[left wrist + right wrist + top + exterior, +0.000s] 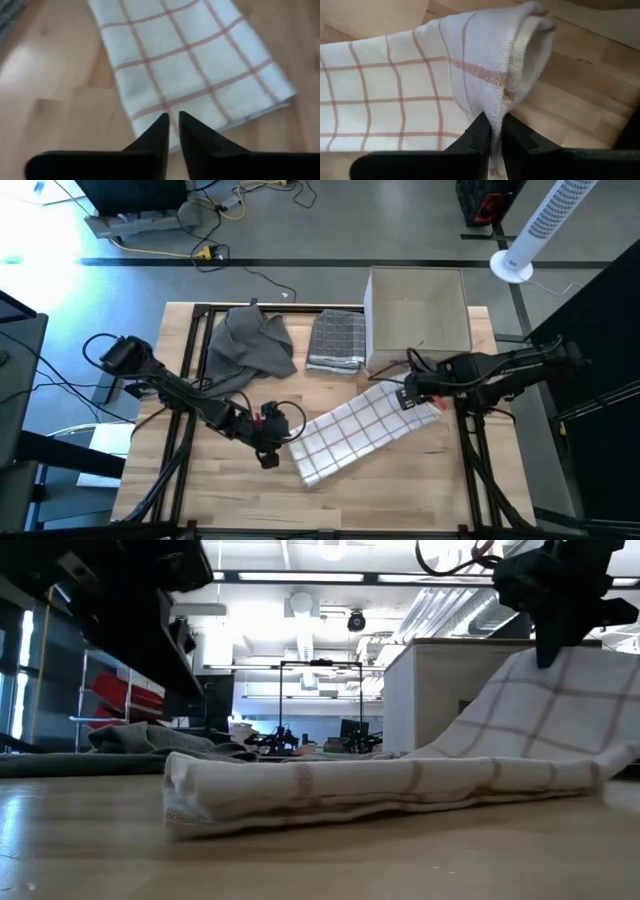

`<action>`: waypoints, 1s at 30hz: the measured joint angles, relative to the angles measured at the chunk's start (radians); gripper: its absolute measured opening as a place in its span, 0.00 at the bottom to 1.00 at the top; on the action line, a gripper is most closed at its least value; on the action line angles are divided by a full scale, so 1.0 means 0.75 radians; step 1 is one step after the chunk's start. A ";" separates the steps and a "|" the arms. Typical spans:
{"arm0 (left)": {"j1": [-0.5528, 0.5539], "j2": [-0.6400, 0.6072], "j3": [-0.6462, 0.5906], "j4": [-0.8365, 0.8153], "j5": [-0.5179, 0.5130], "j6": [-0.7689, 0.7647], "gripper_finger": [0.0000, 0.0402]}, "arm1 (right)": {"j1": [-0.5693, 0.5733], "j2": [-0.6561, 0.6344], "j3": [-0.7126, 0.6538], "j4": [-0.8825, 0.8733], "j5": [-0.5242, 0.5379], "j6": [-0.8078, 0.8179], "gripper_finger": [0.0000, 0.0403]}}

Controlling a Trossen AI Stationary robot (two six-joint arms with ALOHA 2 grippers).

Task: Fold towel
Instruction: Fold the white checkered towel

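A white towel with red checks (360,432) lies slantwise across the middle of the table as a long folded strip. Its left near end (185,795) rests on the wood. Its far right end (560,690) rises off the table to my right gripper (408,397), which is shut on it. My left gripper (270,452) hovers just off the towel's left near end with its fingers (161,131) shut. In the left wrist view the towel (195,65) spreads out beyond the fingertips, and the gripper touches nothing. My right gripper pinches the towel's far right end at a hemmed edge (495,107) between its two fingers (479,131). More than one layer curls over beside the fingers. The end is lifted clear of the table and slopes down to the rest of the strip (400,785), which lies flat.
A crumpled grey cloth (250,345) and a folded grey checked towel (335,340) lie at the far side. An open cardboard box (418,315) stands at the far right, close behind my right gripper. Bare wood (400,485) lies along the near edge.
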 joint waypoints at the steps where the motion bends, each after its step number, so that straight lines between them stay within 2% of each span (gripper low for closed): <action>1: 0.000 0.011 0.005 -0.005 0.036 -0.037 0.20 | -0.003 0.000 0.000 -0.002 -0.005 -0.003 0.04; 3: -0.011 0.036 0.025 -0.005 0.105 -0.086 0.27 | -0.002 0.000 0.000 -0.001 -0.007 -0.028 0.04; 5: -0.032 0.077 0.063 -0.002 0.117 -0.149 0.32 | -0.002 -0.001 0.000 0.012 -0.006 -0.050 0.04; 10: -0.075 0.236 0.141 -0.073 -0.039 -0.275 0.35 | -0.002 -0.001 0.000 0.150 -0.046 -0.192 0.04; 12: -0.069 0.308 0.140 -0.165 -0.101 -0.393 0.34 | 0.002 -0.001 0.001 0.223 -0.087 -0.233 0.04; 15: -0.043 0.366 0.147 -0.159 -0.139 -0.544 0.33 | 0.015 -0.001 0.001 0.367 -0.162 -0.254 0.04; 22: -0.048 0.422 0.147 -0.136 -0.201 -0.476 0.33 | 0.083 0.106 0.002 0.803 -0.191 -0.195 0.04; 25: -0.048 0.424 0.146 -0.129 -0.202 -0.424 0.32 | 0.097 0.222 0.002 0.997 -0.205 -0.200 0.04; 30: -0.052 0.426 0.144 -0.088 -0.221 -0.384 0.32 | 0.092 0.473 0.002 1.373 -0.307 -0.207 0.04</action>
